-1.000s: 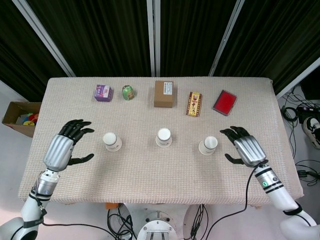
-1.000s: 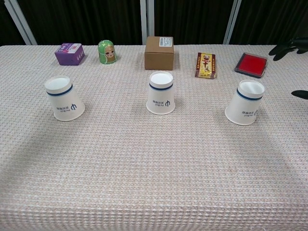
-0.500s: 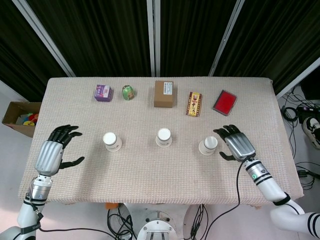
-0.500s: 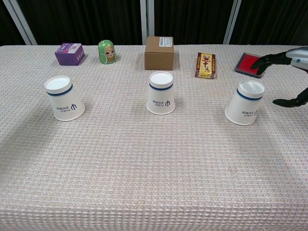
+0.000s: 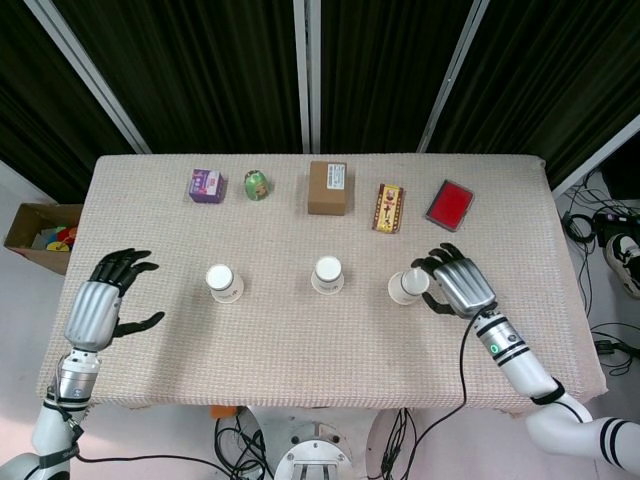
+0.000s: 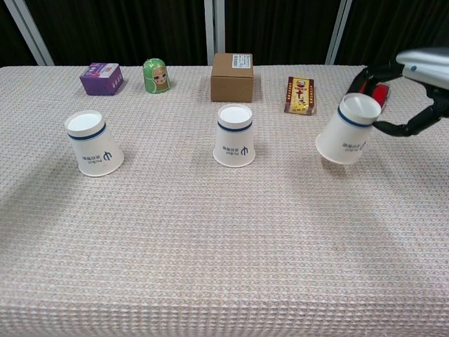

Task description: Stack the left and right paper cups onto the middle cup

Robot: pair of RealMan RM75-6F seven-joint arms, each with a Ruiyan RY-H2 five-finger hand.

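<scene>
- Three paper cups stand upside down in a row across the table (image 5: 300, 345), wide mouths down.
- Right cup (image 6: 347, 130) is in my right hand (image 5: 460, 285); fingers (image 6: 372, 71) curl round its far side, thumb on the near side, grasping it near the top.
- Right cup tilted, closed end leaning toward my right hand, long axis slanting up and to the right in the chest view; its mouth edge looks lifted off the cloth on one side.
- Middle cup (image 6: 235, 135) upright on its mouth, axis vertical, untouched, well apart from the right cup.
- Left cup (image 6: 93, 142) on its mouth too, upright, untouched.
- Left hand (image 5: 98, 302) hovers at the table's left edge, fingers spread apart, holding nothing, well apart from the left cup.
- Back row, left to right: purple box (image 6: 102, 78), green doll (image 6: 156, 76), cardboard box (image 6: 232, 76), yellow packet (image 6: 300, 95), red case (image 5: 450, 205).
- Red case mostly hidden behind my right hand in the chest view.
</scene>
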